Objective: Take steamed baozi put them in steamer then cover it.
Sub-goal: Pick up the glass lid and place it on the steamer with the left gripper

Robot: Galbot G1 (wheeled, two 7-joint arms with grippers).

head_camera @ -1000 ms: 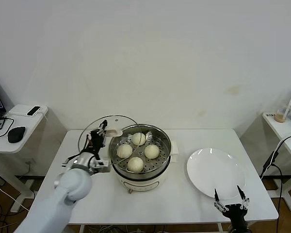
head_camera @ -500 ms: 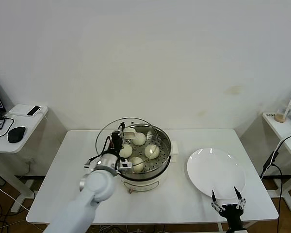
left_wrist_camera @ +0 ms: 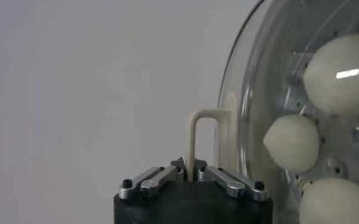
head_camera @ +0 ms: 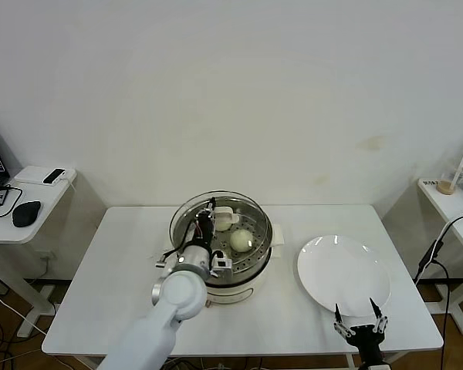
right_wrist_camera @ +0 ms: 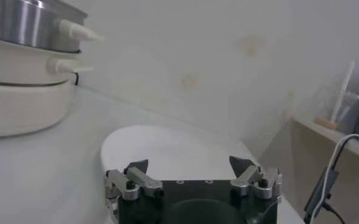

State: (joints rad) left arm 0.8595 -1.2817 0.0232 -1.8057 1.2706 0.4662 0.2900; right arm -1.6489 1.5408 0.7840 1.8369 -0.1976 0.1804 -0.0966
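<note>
The steamer (head_camera: 233, 290), a shiny steel pot on a cream base, stands mid-table. My left gripper (head_camera: 210, 217) is shut on the cream handle (left_wrist_camera: 194, 137) of the glass cover (head_camera: 251, 210) and holds the cover over the pot, nearly centred. Through the glass I see baozi (head_camera: 241, 240) on the perforated tray. Three baozi show in the left wrist view (left_wrist_camera: 342, 74); the fourth is outside that view. My right gripper (head_camera: 356, 324) is open and empty at the table's front edge, just in front of the plate; it also shows in the right wrist view (right_wrist_camera: 190, 165).
A flat white plate (head_camera: 343, 270) lies to the right of the steamer and shows in the right wrist view (right_wrist_camera: 167, 146). A side table (head_camera: 31, 196) with a mouse and phone stands at the left. Another with a cup (head_camera: 447, 183) stands at the right.
My left gripper has carried the cover rightwards from beside the steamer's left rim to over the pot. The right gripper has sunk a little toward the front edge.
</note>
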